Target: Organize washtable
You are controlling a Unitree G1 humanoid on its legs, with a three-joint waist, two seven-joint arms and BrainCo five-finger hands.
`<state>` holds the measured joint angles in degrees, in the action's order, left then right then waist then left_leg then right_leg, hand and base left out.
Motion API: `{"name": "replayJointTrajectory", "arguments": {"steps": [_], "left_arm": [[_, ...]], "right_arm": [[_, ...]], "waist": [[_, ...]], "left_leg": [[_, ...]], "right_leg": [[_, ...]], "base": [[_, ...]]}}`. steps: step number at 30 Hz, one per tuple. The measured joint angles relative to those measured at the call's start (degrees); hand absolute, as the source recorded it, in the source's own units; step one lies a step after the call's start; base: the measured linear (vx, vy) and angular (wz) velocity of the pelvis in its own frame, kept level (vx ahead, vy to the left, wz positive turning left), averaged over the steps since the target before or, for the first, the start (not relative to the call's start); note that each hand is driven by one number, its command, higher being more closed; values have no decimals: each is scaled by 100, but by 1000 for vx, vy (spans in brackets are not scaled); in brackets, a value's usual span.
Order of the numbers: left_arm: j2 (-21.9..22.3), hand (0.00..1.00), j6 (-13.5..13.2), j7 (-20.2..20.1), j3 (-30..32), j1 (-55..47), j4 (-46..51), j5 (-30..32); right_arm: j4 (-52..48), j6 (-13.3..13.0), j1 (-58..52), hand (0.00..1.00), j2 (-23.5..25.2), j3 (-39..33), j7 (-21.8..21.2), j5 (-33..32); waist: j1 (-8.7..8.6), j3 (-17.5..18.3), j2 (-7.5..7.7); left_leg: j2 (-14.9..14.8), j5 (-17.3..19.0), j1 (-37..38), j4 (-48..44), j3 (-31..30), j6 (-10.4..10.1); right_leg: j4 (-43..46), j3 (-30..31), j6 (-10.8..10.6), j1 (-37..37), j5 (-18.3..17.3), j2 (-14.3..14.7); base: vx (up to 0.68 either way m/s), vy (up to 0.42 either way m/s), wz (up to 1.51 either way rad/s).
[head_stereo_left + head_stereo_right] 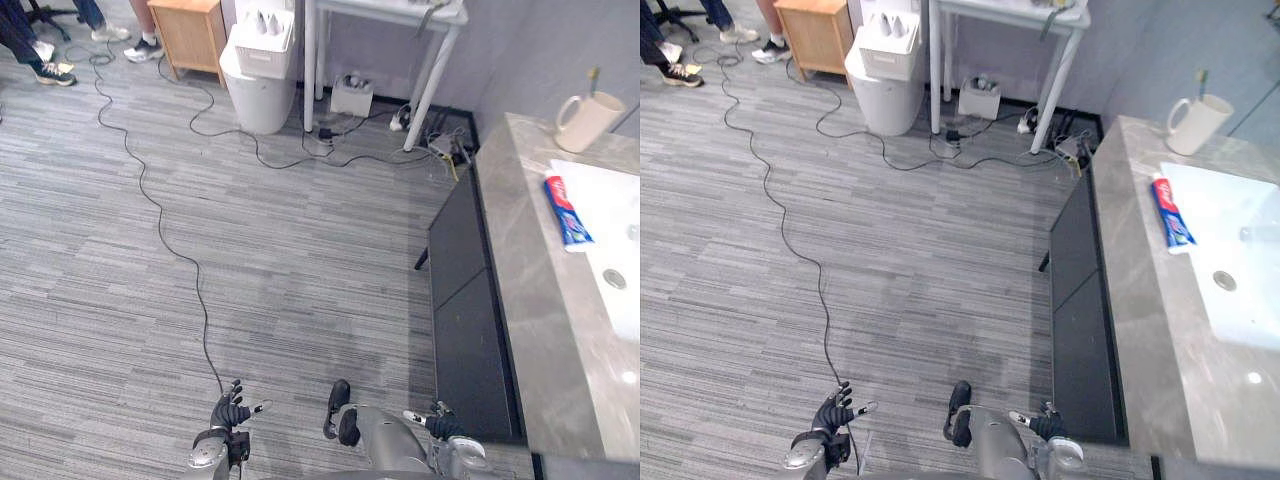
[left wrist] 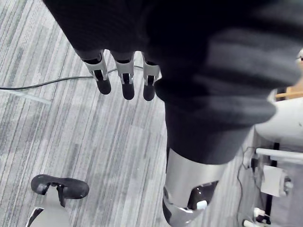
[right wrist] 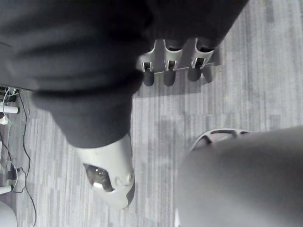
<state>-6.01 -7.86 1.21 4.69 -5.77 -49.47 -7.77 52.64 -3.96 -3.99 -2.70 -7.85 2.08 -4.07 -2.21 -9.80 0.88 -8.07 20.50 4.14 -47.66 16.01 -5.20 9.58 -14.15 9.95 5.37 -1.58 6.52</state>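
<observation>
Beige mug (image 1: 583, 122) holds toothbrush (image 1: 593, 76); toothpaste (image 1: 567, 212) lies apart

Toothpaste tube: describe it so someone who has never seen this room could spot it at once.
Find the grey stone washtable on the right, with its white basin. The toothpaste tube lies flat at the basin's left edge. Unlike the upright cream mug beyond it, it is blue, red and white.

The grey washtable (image 1: 530, 300) at 3 o'clock carries a beige mug (image 1: 585, 120) at its 12 o'clock end. A toothpaste tube (image 1: 567, 212) lies on the white sink (image 1: 612, 215) rim.
</observation>
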Motion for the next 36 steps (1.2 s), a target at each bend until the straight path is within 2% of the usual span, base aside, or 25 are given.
{"name": "replayJointTrajectory", "arguments": {"steps": [1,2,5,7,10,11,12,13,14,15,16,17,18,19,20,22,24,26,27,28,29,31,33,35,36], "left_arm": [[145,0,-26,-6,-4,-73,65,-1],[197,0,-26,-5,-4,-96,62,-1],[235,0,-21,6,3,-115,56,-10],[273,0,-29,10,16,-112,61,-27],[347,0,-39,12,13,-185,62,-52],[329,0,-35,13,16,-231,43,-52],[323,0,-39,17,-2,-303,49,-51],[284,0,-39,17,2,-310,51,-54],[144,0,-41,14,-3,-292,47,-48],[99,0,-27,14,-13,-287,5,-35],[106,0,-25,12,-48,-282,-53,3],[91,0,-25,12,-78,-286,-55,8],[37,0,-22,17,-178,-285,-74,11],[9,0,-21,14,-248,-239,-99,17],[10,0,-21,19,-278,-167,-133,28],[11,0,-24,19,-274,-136,-131,66],[30,0,-22,15,-271,-71,-137,66],[45,0,-22,14,-248,-44,-140,66],[38,0,-23,15,-221,-84,-161,65],[3,0,-20,18,-168,-129,-178,65],[94,0,3,26,-114,-105,-263,65],[268,0,3,19,-62,-105,-265,69],[385,0,2,7,-57,-31,-265,76],[409,0,0,2,-50,-6,-258,95],[415,0,-1,1,-49,-12,-258,120]], "right_arm": [[1,-7,6,0,-37,-1,9,-12],[2,-18,41,0,-48,1,8,-37],[56,-14,95,0,-75,-11,21,-37],[172,7,-65,0,-116,-59,42,-37],[276,23,-157,0,-255,-70,48,-37],[276,22,-177,0,-277,-61,47,-36],[274,14,-199,0,-184,-48,34,-31],[274,12,-224,0,-114,-45,25,-30],[274,14,-257,0,10,-48,22,-11],[267,13,-249,0,76,-51,16,17],[231,11,-246,0,108,-46,5,20],[211,5,-242,0,126,-28,-5,21],[180,-18,-199,0,137,-14,-38,20],[152,-18,-157,0,128,-15,-57,20],[152,-12,-149,0,116,-5,-89,31],[139,-12,-120,0,129,95,-106,54],[28,-18,-64,0,130,125,-110,99],[26,-18,-26,0,129,122,-109,143],[30,-16,-48,0,159,138,-109,145],[26,-18,-119,0,189,181,-110,146],[49,-6,-169,0,100,182,-106,146],[22,-14,-189,0,22,157,-100,149],[14,-16,-191,0,-2,101,-92,141],[15,-14,-222,0,-2,90,-79,133],[22,-14,-218,0,-2,87,-78,132]], "waist": [[16,21,4],[56,27,-9],[181,12,-4],[178,-39,25],[200,40,-135],[283,76,-143],[308,157,-60],[306,171,24],[323,205,196],[318,214,255],[313,205,252],[313,198,247],[268,176,235],[259,168,270],[298,117,195],[291,112,194],[286,112,202],[275,111,202],[287,161,280],[291,201,428],[297,191,265],[289,217,80],[273,183,-7],[276,168,6],[277,169,11]], "left_leg": [[-7,106,-352,-115,-1,183],[2,142,-642,-4,-35,246],[54,125,-1461,968,-428,267],[232,-246,-1788,2311,-977,-90],[225,-872,-1779,3418,-1144,-126],[234,-1464,-1711,3415,-1106,32],[368,-1638,-1762,3168,-1053,206],[446,-1639,-1787,3033,-1034,214],[594,-1607,-1752,2883,-954,273],[705,-1428,-1590,2817,-867,549],[738,-1270,-1354,2766,-740,664],[762,-1178,-1222,2756,-680,715],[828,-1025,-967,2759,-611,815],[849,-953,-799,2768,-587,859],[866,-852,-486,2827,-574,889],[842,-790,-25,3117,-590,906],[790,-766,263,3371,-616,870],[738,-672,431,3477,-666,714],[758,-580,507,3457,-673,566],[856,-504,563,3406,-727,479],[658,-322,632,3236,-819,382],[490,-314,579,2992,-811,354],[321,-357,357,2398,-799,272],[134,-437,40,1496,-779,58],[88,-370,3,1346,-765,108]], "right_leg": [[-133,399,-2,-379,-142,-6],[-192,672,-33,-526,-183,-12],[-222,1373,-225,-701,-328,-154],[-218,1675,-460,-967,-594,-433],[-145,1943,-743,-1188,-933,-570],[0,2068,-885,-1220,-1156,-651],[110,2112,-1065,-1235,-1321,-822],[181,2112,-1128,-1252,-1403,-903],[470,2051,-1291,-1214,-1540,-1072],[1003,2038,-1328,-1120,-1559,-1169],[2065,2035,-1493,-743,-1471,-1228],[2665,2029,-1673,-504,-1344,-1263],[3609,1974,-1740,-141,-1365,-1350],[3931,1877,-1732,-31,-1428,-1388],[4244,1629,-1639,156,-1546,-1443],[4235,1183,-1480,416,-1658,-1424],[3841,852,-1429,769,-1687,-1324],[3051,614,-1360,902,-1638,-1192],[2303,608,-1119,854,-1316,-1073],[1851,611,-788,815,-812,-1085],[1905,458,-729,644,-905,-997],[1718,409,-671,492,-964,-855],[1451,345,-636,263,-992,-739],[1110,370,-591,-126,-970,-642],[1013,391,-587,-241,-967,-624]], "base": [[422,101,-119],[301,118,-135],[244,157,-129],[389,283,-67],[384,293,-54],[572,458,-59],[487,389,-47],[459,347,-30],[445,295,-23],[522,337,-41],[428,276,-44],[404,252,-37],[317,176,-14],[399,177,-4],[401,122,-3],[407,75,1],[365,12,20],[308,-23,21],[367,-66,13],[447,-110,18],[374,-100,14],[334,-119,5],[348,-152,6],[211,-81,-1],[117,-26,-13]]}}
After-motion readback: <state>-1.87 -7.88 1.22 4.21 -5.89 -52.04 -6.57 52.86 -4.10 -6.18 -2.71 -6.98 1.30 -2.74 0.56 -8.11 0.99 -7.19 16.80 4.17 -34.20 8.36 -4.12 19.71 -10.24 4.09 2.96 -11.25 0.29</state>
